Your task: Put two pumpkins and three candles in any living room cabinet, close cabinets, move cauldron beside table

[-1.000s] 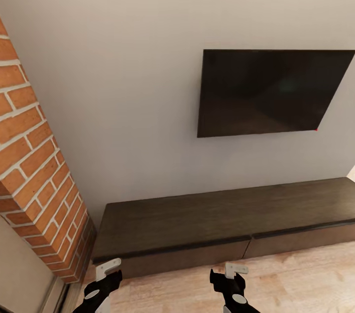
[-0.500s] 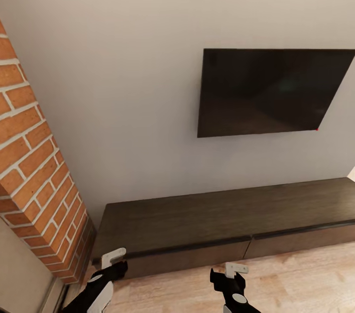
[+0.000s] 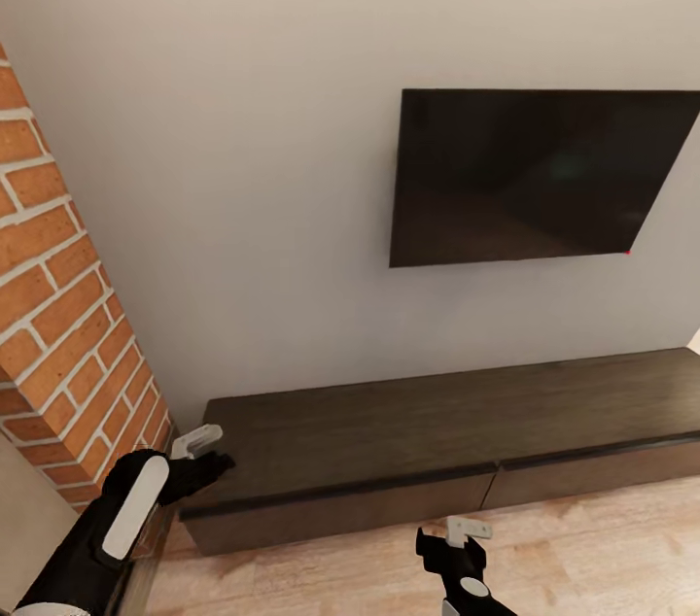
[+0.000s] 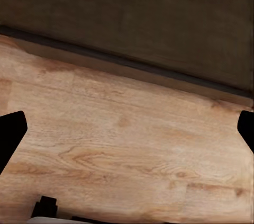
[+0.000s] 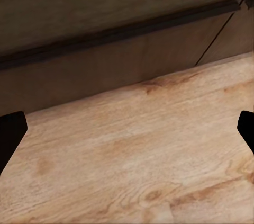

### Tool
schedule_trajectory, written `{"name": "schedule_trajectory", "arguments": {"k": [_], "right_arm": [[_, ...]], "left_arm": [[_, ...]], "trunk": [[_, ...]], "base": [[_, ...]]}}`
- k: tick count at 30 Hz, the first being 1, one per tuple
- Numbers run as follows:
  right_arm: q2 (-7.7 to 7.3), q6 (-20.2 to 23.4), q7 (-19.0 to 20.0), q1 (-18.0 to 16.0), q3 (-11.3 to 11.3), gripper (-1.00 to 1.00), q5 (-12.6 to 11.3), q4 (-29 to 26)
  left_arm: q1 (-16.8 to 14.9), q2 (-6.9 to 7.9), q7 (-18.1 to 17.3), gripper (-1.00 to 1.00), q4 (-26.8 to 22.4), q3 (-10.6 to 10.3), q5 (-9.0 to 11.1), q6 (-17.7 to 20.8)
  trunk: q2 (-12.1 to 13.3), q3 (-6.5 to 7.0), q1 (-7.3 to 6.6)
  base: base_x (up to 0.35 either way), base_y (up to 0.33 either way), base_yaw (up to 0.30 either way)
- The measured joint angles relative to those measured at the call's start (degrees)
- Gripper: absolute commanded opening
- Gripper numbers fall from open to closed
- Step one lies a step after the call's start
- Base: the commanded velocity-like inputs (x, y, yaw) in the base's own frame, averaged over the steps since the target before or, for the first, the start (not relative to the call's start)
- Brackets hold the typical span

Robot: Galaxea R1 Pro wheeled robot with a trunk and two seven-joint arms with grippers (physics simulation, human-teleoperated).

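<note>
The cabinet (image 3: 437, 431), a long, low dark-brown unit, runs along the wall with both drawer fronts flush and shut. My left gripper (image 3: 206, 454) hangs open at the cabinet's left end, level with its top edge. In the left wrist view its fingertips stand wide apart over floorboards, with the cabinet front (image 4: 132, 17) beyond. My right gripper (image 3: 457, 538) is open and low over the floor, just in front of the seam between the two drawer fronts (image 5: 211, 44). Both grippers hold nothing. The pumpkins, candles, cauldron and table are out of view.
A black TV (image 3: 535, 174) hangs on the pale wall above the cabinet. A red brick column (image 3: 58, 325) stands close on the left, beside my left arm. Light wooden floor (image 3: 583, 548) lies in front of the cabinet.
My left arm has risen and swung outward from low over the floor to the cabinet's left end. The right gripper has stayed put. The camera has shifted slightly.
</note>
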Motion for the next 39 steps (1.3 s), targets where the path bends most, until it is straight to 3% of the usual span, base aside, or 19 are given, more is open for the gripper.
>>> {"name": "schedule_trajectory", "arguments": {"k": [5, 7, 13, 19, 23, 26, 29, 35, 39], "right_arm": [[-0.04, -0.1, 0.7, 0.0, -0.1, 1.00, -0.4, 0.0], [-0.08, -0.2, 2.4, 0.0, -0.2, 1.00, -0.6, 0.0], [-0.07, -0.2, 6.7, 0.0, -3.3, 1.00, -5.2, 0.7], [0.24, -0.3, 7.1, 0.0, -4.3, 1.00, -7.0, 1.0], [0.10, -0.8, 7.3, 0.0, -4.4, 1.00, -7.4, 0.7], [-0.06, -4.4, 8.6, 0.0, -4.4, 1.00, -7.8, 0.7], [-0.18, -5.4, 16.4, 0.0, -5.4, 1.00, -9.5, 0.9], [-1.68, -5.0, 36.6, 0.0, -8.0, 1.00, -20.2, 6.6], [-1.98, -5.0, 42.2, 0.0, -8.3, 1.00, -24.7, 10.0]], "left_arm": [[0.0, 0.06, -0.1, 1.00, -3.5, 2.7, 0.2, 4.6], [0.0, -0.09, -0.1, 1.00, -3.7, 3.3, 1.1, 5.3], [0.0, -0.17, -0.1, 1.00, -3.8, 3.5, 6.0, 5.8], [0.1, -0.35, -0.1, 1.00, -3.8, 3.3, 8.1, 5.9], [0.1, -0.32, -0.1, 1.00, -3.7, 2.3, 11.6, 5.9], [0.1, -0.06, -0.1, 1.00, -3.4, 1.5, 16.4, 5.9], [0.1, 0.09, -0.1, 1.00, -3.3, -0.1, 20.3, 6.0], [0.1, 0.15, -0.1, 1.00, -3.7, -3.2, 27.7, 6.1], [0.1, 0.30, -0.1, 1.00, -3.8, -3.9, 31.7, 6.1]], "trunk": [[-2.0, -0.90, 1.10], [-2.8, -1.26, 1.54], [-5.2, -2.34, 2.86], [-7.6, -3.42, 4.18], [-9.2, -4.14, 5.06], [-10.4, -4.68, 5.72], [-11.6, -5.22, 6.38], [-14.1, -6.30, 7.70], [-15.7, -7.02, 8.57]], "base": [[0.000, 0.000, 0.000], [0.000, 0.000, 0.000], [0.000, 0.000, 0.000], [0.000, 0.000, 0.000], [0.000, 0.000, 0.000], [0.000, 0.000, 0.000], [0.000, 0.000, 0.000], [0.000, 0.000, 0.000], [0.000, 0.000, 0.000]]}}
